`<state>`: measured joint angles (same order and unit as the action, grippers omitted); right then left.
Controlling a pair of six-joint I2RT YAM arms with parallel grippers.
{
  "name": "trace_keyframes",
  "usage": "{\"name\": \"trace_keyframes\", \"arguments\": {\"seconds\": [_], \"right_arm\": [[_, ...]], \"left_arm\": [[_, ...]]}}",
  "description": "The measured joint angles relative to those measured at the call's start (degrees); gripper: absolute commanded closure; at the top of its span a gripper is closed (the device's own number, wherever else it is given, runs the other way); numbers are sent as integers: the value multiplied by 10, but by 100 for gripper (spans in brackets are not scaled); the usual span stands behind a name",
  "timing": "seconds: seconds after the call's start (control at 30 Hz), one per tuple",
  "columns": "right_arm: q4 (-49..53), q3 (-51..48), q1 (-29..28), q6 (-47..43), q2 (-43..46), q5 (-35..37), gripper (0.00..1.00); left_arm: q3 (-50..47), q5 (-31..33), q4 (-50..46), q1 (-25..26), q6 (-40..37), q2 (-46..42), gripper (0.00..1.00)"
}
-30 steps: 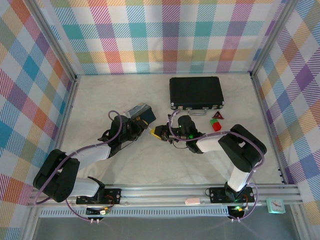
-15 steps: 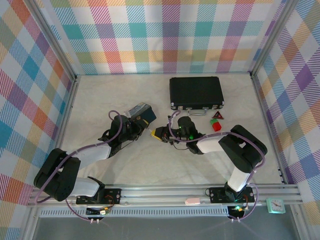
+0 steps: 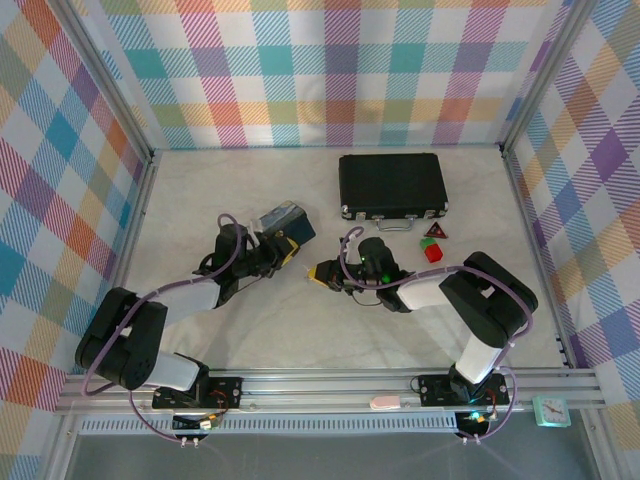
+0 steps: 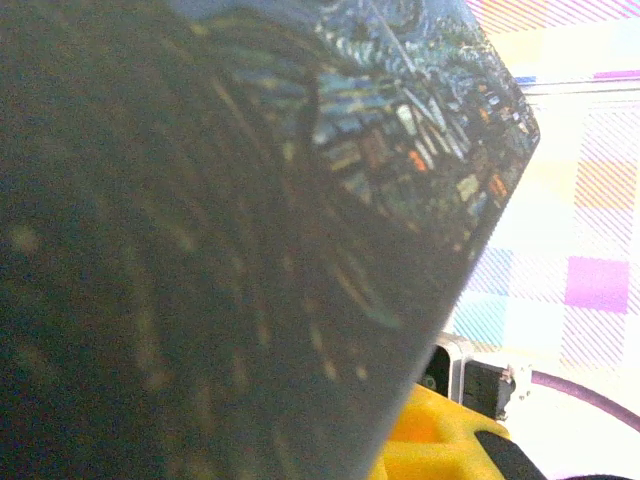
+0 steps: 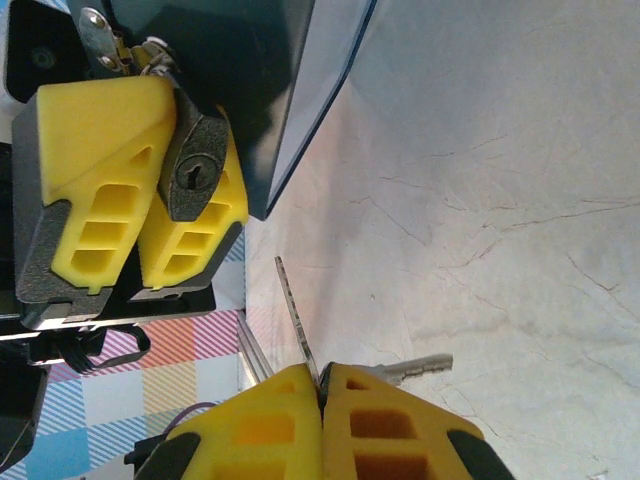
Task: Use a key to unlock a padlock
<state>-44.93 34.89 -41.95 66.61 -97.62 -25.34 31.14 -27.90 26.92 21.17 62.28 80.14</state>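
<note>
Handling the key (image 5: 292,305) calls for care: it is a thin, stiff, smooth metal blade, judged very light and liable to pivot or slip between the pads under side load. The right pincer (image 5: 322,375) is closed tight on its bow end, and the blade projects straight out ahead of the fingertips. A second key (image 5: 420,365) lies crosswise just beside those fingertips, apparently joined to the first. The padlock (image 5: 195,170) sits ahead of the right pincer and to one side of the blade's line, apart from the blade tip, with its keyhole face turned toward that pincer. The left pincer (image 5: 175,140) is clamped on the black padlock body, one yellow finger on each flank. A silvery part, probably the shackle (image 5: 100,35), protrudes beyond its fingertips. The body is judged small, rigid and hard-surfaced, so it may twist in the grip when the key pushes in; hold it across the broad flanks, with keyhole and shackle uncovered. The blue painted tin (image 4: 250,250) stands close against the left pincer, directly ahead of it. Grip the key near the bow so that the full blade is free for insertion, and align blade with slot before any push: a thin blade may bend if forced off-axis.
</note>
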Motion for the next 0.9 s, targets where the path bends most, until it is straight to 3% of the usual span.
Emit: {"name": "trace_keyframes", "arguments": {"seconds": [0.47, 0.9], "right_arm": [[-85, 2, 4, 9, -17, -14, 100], [-95, 2, 4, 20, -27, -16, 100]], "left_arm": [[5, -30, -28, -3, -20, -4, 100], [6, -35, -28, -3, -20, -4, 100]]}}
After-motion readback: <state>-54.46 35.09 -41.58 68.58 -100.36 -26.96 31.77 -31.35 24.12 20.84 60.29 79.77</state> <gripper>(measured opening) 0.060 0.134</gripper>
